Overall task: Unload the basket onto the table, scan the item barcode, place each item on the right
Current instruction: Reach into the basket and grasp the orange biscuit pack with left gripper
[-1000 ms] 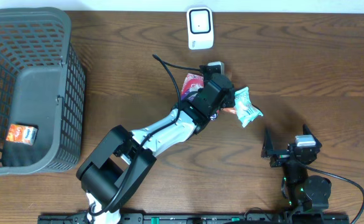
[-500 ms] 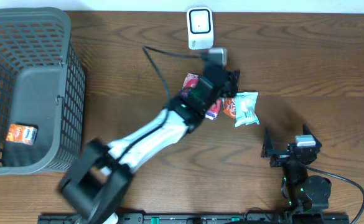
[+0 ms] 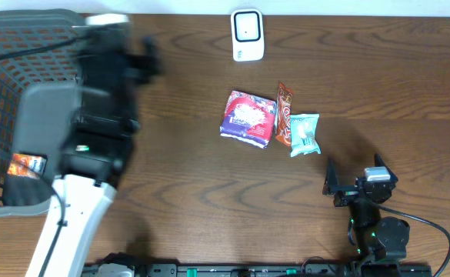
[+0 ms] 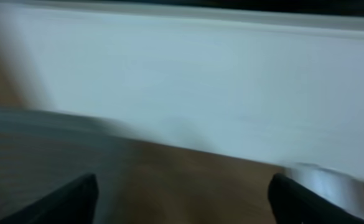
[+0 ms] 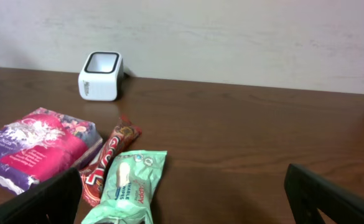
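A crinkly purple pouch [image 3: 248, 118] is lying on the grainy wooden table [image 3: 378, 77]. The left gripper [image 4: 183, 199] and right gripper [image 5: 185, 202] are both gaping wide.

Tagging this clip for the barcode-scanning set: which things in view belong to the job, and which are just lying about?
Part of the job: scanner; basket with an orange packet inside, probably next to be scanned; purple packet, red bar and green packet, lying together, probably already scanned.

Just there: right gripper, open and empty, parked.
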Robot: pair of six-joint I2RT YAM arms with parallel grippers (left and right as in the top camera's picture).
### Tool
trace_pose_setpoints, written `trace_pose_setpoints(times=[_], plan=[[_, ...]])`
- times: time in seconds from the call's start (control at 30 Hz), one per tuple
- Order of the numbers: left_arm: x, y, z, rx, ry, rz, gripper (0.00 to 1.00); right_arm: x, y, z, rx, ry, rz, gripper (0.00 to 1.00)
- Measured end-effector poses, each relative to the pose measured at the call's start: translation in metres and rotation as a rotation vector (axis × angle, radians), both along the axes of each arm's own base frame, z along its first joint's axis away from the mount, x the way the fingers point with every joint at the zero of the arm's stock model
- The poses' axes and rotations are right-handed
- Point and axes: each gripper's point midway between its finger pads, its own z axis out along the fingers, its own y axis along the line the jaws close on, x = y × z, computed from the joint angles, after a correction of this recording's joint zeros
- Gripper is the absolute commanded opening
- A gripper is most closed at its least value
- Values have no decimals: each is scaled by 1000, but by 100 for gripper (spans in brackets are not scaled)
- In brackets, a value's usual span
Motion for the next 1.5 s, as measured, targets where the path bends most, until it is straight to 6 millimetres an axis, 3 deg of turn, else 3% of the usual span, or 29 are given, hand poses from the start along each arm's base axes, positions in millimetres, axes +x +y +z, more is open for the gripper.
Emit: trace_pose_setpoints(times=[0.13, 0.2, 0.27, 0.37, 0.63, 0.9, 1.03, 1.27, 1.5], plan=[[-20, 118, -5, 78, 49, 358, 90, 0, 0, 0, 0, 0, 0, 99], [-35, 162, -11, 86, 77, 495, 90, 0, 0, 0, 0, 0, 0, 99], [-47, 190, -22, 88, 124, 573, 90, 0, 0, 0, 0, 0, 0, 99], [-60, 216, -51, 67, 239, 616, 93, 0, 0, 0, 0, 0, 0, 99], [-82, 253, -139, -81, 501, 721, 94, 0, 0, 0, 0, 0, 0, 99], [-116, 273, -215, -243, 714, 854, 94, 0, 0, 0, 0, 0, 0, 99], [-120, 276, -233, -307, 731, 894, 93, 0, 0, 0, 0, 0, 0, 99], [-108, 264, -259, -414, 761, 828, 83, 0, 0, 0, 0, 0, 0, 99], [-102, 262, -288, -452, 811, 812, 82, 0, 0, 0, 0, 0, 0, 99]])
